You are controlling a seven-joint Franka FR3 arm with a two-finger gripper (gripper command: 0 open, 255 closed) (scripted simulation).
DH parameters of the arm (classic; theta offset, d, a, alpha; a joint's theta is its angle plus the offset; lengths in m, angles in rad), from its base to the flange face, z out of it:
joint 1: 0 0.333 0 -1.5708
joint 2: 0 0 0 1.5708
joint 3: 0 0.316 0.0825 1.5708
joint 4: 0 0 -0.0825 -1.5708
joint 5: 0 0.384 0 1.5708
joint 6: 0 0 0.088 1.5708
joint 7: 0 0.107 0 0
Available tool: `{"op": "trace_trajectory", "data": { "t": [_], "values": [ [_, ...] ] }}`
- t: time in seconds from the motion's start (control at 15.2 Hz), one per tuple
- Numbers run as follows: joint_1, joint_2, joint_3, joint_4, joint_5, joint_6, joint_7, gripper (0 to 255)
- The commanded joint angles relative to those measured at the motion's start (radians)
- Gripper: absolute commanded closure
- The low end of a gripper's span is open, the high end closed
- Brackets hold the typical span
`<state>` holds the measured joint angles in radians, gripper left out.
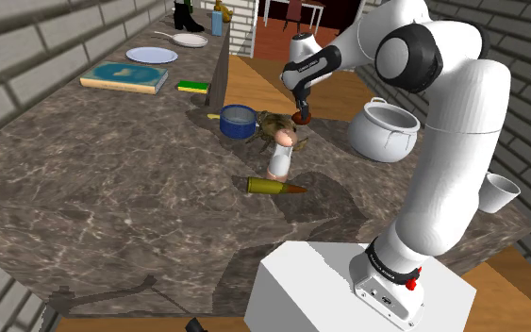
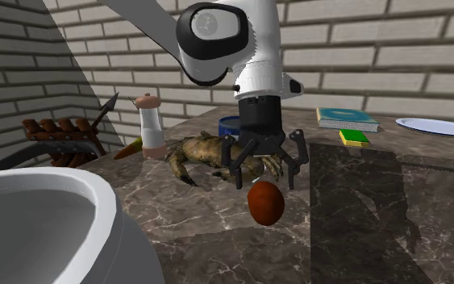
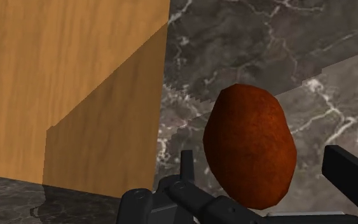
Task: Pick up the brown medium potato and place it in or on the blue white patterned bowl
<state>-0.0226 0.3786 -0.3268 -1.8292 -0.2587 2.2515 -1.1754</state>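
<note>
One potato (image 2: pixel 265 203) btwn spread fingers of tool (image 2: pixel 265 184), ungripped.

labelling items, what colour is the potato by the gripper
Reddish brown potato, clearest in the wrist view.

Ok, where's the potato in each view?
Shoulder view: the potato is right of centre near the top, just under the gripper.
Second exterior view: low centre, below the gripper.
Wrist view: between the spread fingers, over the dark marble counter.
Shared landmark: the white shaker stands on that counter in both exterior views.
</note>
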Motion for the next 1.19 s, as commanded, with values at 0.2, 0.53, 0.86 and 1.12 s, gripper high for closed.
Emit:
{"op": "trace_trajectory", "data": {
  "t": [0.2,0.53,0.86,1.12],
  "values": [
    [-0.004,0.012,0.0,-0.006,0.001,0.018,0.0,0],
    [-0.004,0.011,0.0,-0.006,0.001,0.018,0.0,0],
    [-0.004,0.012,0.0,-0.006,0.001,0.018,0.0,255],
    [-0.004,0.011,0.0,-0.006,0.001,0.018,0.0,255]
  ]
}}
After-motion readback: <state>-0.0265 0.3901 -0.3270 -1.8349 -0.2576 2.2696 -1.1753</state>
